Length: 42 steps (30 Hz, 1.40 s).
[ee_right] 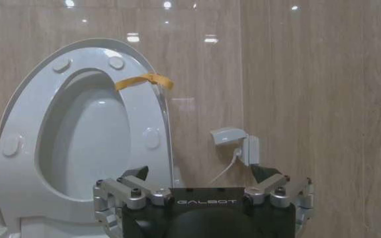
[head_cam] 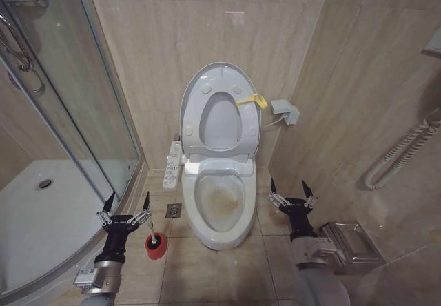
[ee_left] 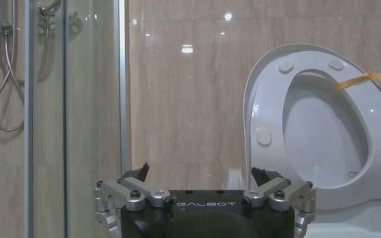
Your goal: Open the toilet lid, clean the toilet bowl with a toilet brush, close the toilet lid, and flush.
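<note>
Beige tiled walls close in this small bathroom, and the toilet brush [head_cam: 153, 234], a thin white stick upright in its red cup holder, stands just beside my left gripper [head_cam: 127, 206], whose fingers are spread and empty. It should be light, stiff and easily tipped, so I'd pinch the handle high. Ahead stands the raised toilet lid [head_cam: 204, 78] above the stained toilet bowl [head_cam: 219, 199]; my right gripper [head_cam: 292, 194] hangs wide and empty too.

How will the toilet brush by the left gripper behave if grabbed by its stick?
The toilet brush looks light: thin white stick, small red cup. It probably tips if nudged sideways, since the cup stands free on the floor tiles. The open left gripper hangs close, so a stray brush seems possible.
</note>
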Motion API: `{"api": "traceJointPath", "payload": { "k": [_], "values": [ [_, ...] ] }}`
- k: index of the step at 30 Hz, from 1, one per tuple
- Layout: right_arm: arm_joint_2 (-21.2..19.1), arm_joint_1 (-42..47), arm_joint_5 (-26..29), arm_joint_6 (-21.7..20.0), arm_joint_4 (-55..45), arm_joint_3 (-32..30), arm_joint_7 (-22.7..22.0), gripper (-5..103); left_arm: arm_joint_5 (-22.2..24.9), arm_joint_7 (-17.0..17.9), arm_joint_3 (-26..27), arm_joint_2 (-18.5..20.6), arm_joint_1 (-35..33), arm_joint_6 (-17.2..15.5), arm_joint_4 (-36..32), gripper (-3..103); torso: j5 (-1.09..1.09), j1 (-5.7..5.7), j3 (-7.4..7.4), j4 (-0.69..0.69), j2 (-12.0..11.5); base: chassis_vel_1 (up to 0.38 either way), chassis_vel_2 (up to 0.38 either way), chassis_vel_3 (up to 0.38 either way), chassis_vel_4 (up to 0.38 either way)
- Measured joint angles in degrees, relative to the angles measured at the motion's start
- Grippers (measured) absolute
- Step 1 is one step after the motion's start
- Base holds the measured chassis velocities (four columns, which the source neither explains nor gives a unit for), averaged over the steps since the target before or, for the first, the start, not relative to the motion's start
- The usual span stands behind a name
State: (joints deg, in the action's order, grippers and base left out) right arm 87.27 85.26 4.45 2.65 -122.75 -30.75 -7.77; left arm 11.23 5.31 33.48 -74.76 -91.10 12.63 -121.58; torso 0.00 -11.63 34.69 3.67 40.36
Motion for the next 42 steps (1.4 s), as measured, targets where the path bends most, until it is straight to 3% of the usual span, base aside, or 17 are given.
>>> {"api": "traceJointPath", "payload": {
  "k": [42],
  "values": [
    [0.0, 0.0, 0.0, 0.0, 0.0, 0.0, 0.0, 100, 0.0, 0.0, 0.0, 0.0, 0.0, 0.0, 0.0, 100, 0.0, 0.0, 0.0, 0.0, 0.0, 0.0, 0.0, 0.0, 0.0]
  ]
}}
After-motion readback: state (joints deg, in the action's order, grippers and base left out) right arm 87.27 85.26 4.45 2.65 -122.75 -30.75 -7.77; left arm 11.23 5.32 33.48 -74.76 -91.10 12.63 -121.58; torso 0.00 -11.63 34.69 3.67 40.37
